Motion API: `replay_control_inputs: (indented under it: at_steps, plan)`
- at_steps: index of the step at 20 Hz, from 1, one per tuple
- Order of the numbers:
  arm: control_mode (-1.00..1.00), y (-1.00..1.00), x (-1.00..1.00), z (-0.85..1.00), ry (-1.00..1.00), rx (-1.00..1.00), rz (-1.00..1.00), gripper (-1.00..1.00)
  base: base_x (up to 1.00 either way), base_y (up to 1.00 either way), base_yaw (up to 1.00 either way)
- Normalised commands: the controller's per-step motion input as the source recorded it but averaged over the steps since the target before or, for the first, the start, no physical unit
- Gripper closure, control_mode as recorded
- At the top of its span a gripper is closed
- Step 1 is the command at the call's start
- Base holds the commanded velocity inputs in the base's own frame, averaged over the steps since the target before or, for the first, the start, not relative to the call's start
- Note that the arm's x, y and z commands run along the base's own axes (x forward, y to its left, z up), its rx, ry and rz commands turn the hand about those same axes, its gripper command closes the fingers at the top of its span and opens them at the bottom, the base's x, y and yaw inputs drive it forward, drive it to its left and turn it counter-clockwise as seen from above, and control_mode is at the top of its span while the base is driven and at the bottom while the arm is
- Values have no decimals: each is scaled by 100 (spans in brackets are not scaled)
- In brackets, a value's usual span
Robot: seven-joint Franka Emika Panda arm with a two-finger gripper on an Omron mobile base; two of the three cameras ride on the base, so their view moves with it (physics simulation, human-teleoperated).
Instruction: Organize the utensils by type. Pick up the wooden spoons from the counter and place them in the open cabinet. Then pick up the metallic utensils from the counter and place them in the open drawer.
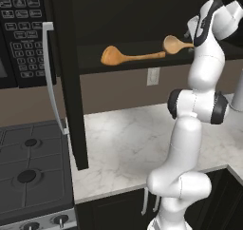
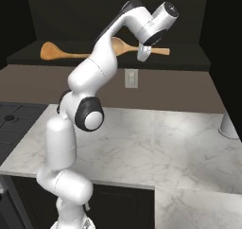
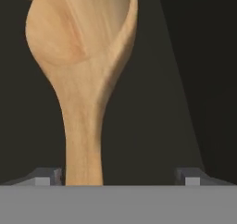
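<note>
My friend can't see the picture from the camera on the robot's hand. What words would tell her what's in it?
A wooden spoon seen very close, its round bowl at the top and its handle running down between the two dark fingertips of the open gripper. The left tip sits right beside the handle, the right one well clear. Behind is the cabinet's dark inside.

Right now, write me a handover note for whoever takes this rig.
End effector: open, up at the open cabinet, fingers either side of a spoon handle but not clamping it.
Wooden spoons: first spoon lies on the cabinet shelf; second spoon lies on the same shelf, under the end effector.
Done: both wooden spoons appear stowed.
Left: back the arm out, then move the metal utensils to the drawer; I can't see either from here.
</note>
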Motion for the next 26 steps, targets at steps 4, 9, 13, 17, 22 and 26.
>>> replay_control_inputs:
  at_steps: [4, 9, 13, 17, 22, 26]
  plan:
    - [-100, 0, -32, -5, -1, 0, 0, -100, 0, 0, 0]
    - [-100, 0, -55, -6, -10, 0, 0, -100, 0, 0, 0]
    - [-100, 10, -63, -15, -17, 0, -1, -100, 0, 0, 0]
    - [-100, 19, -66, -23, -22, 0, -8, -100, 0, 0, 0]
    - [-100, 19, -65, -12, -22, 0, -12, -100, 0, 0, 0]
    - [-100, 23, -86, -13, -8, 0, -18, -100, 0, 0, 0]
